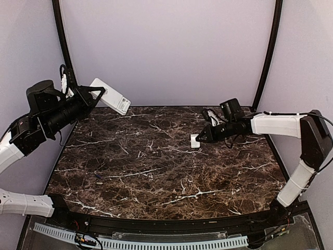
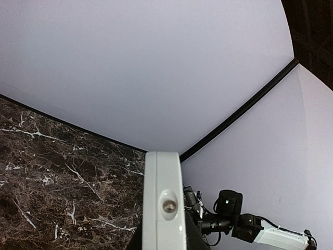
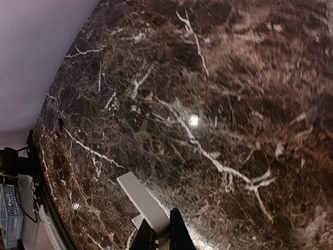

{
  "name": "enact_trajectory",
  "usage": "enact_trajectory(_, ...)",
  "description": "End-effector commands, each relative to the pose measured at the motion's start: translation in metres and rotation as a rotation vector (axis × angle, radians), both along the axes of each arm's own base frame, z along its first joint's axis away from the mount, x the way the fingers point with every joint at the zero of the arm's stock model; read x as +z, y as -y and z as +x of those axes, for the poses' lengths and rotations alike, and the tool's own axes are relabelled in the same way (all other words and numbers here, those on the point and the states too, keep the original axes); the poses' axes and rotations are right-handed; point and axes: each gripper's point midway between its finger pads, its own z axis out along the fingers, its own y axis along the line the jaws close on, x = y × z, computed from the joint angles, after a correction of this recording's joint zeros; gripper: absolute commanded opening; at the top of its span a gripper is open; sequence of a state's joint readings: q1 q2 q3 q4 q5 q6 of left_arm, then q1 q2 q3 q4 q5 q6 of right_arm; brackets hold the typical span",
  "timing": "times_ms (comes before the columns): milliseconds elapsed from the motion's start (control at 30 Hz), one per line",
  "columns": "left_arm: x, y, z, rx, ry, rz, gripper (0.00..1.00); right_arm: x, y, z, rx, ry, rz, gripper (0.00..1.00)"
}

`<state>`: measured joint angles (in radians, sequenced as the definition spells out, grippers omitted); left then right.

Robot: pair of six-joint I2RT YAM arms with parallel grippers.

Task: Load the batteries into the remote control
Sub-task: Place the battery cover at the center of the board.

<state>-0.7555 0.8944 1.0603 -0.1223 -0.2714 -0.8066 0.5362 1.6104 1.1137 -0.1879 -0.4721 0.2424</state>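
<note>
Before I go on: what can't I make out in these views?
Remote control battery bay: too small in the top view; the left wrist view shows only its end, edge-on.
Left gripper fingers: hidden behind the remote in the left wrist view.
White piece in right gripper: near end covered by fingers; identity unclear.
Batteries: seemingly two on the table, near left, too small to make out clearly.

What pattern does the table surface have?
The table is dark brown marble with white veins; right wrist view best.

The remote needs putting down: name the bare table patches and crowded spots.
Bare table: the left half but for what look like two small batteries, the middle, the near strip by the arm bases. Crowded: right of centre, where the right gripper pinches a small white piece. The remote control hangs in the left gripper, far left.
</note>
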Motion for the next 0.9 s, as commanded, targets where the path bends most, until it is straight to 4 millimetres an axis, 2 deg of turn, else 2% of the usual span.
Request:
enact_trajectory(0, 0.003, -0.001, -0.003, -0.013, 0.021, 0.03, 0.0, -0.047, 0.012, -0.028, -0.061, -0.399, 0.094, 0.0)
enact_trajectory(133, 0.003, -0.003, -0.005, -0.01, 0.028, 0.048, 0.0, -0.084, 0.032, -0.03, -0.098, -0.472, 0.017, 0.0)
enact_trajectory(400, 0.0, -0.001, -0.004, -0.016, 0.027, 0.081, 0.0, -0.128, 0.065, -0.027, -0.162, -0.572, -0.057, 0.0)
enact_trajectory(600, 0.001, -0.002, -0.004, -0.012, 0.03, 0.096, 0.0, -0.146, 0.082, -0.022, -0.207, -0.581, -0.158, 0.0)
enact_trajectory(733, 0.001, -0.004, -0.004, -0.007, 0.033, 0.106, 0.0, -0.152, 0.094, -0.02, -0.248, -0.573, -0.235, 0.13)
enact_trajectory(867, 0.003, -0.005, -0.005, -0.005, 0.039, 0.109, 0.0, -0.153, 0.1, -0.019, -0.261, -0.565, -0.269, 0.21)
